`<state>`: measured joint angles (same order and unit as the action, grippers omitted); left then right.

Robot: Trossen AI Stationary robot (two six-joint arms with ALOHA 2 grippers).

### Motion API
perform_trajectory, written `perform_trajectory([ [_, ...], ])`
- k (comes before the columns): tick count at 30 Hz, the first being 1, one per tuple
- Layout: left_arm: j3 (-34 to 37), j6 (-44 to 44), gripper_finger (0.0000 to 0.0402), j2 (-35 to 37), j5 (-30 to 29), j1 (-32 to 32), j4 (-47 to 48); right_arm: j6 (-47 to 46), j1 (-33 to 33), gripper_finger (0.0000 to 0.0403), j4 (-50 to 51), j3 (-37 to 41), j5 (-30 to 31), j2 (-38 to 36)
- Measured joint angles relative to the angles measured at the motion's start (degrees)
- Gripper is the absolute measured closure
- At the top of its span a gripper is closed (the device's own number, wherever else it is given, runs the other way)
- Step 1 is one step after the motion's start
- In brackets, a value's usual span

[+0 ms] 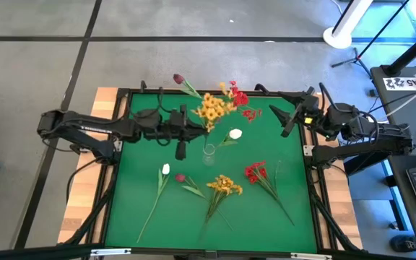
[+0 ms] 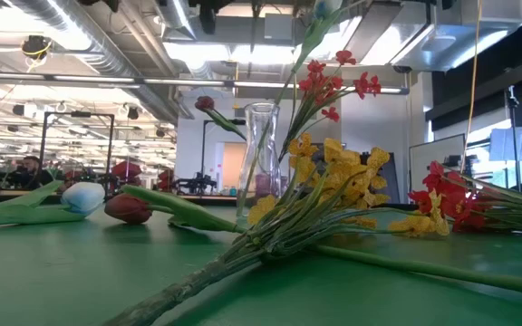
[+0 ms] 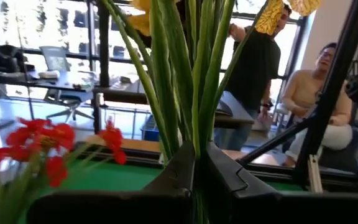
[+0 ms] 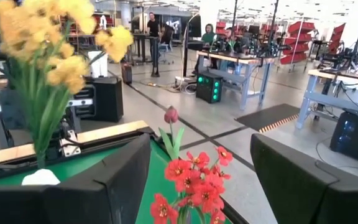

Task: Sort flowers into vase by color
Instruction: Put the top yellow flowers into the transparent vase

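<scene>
My left gripper [image 1: 201, 123] reaches level over the table's far middle, shut on a bunch of yellow flowers [image 1: 211, 108]; their green stems [image 3: 185, 74] rise between its fingers. A clear vase [image 1: 209, 153] stands just nearer, with a white flower [image 1: 235, 134] leaning from it. Red flowers [image 1: 240, 97] and a maroon tulip [image 1: 178, 78] stand up at the far side; what bears them is hidden. Lying flat near the front are a white bud [image 1: 165, 170], a maroon tulip [image 1: 180, 178], a yellow bunch [image 1: 224, 185] and red flowers [image 1: 255, 172]. My right gripper [image 1: 289, 119] waits open at the far right. My left gripper pinches several green stems of the yellow bunch [image 3: 194, 134] between its two fingers, well below the blossoms. The fingers come level from the table's left and lie across the stems. The bunch stands upright in the hold, blossoms up, lifted clear of the table.
A black frame [image 1: 193, 92] runs around the green mat. The right arm [image 1: 352, 133] reaches in over the mat's right edge. Beyond the table, people sit and stand at desks [image 3: 303, 93]. Bare green mat lies to the right of the vase [image 1: 280, 155].
</scene>
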<state>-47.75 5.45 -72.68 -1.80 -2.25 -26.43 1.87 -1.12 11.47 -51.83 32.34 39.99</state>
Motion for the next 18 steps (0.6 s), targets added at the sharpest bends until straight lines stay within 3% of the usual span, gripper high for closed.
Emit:
perform_trajectory([
  [6,1.0,-2.8,0.0391,-3.2,-3.8,2.0,-3.4,0.0,0.0,0.0127,0.8,0.0,0.0,0.0],
  [12,9.8,-4.1,0.0393,-3.9,-5.2,2.1,-21.3,-1.5,0.0,0.0127,1.9,0.0,0.0,0.0],
  [18,16.0,-1.2,0.0394,-3.8,-8.5,1.8,-25.7,-1.8,0.0,0.0127,2.9,0.0,0.0,0.0],
])
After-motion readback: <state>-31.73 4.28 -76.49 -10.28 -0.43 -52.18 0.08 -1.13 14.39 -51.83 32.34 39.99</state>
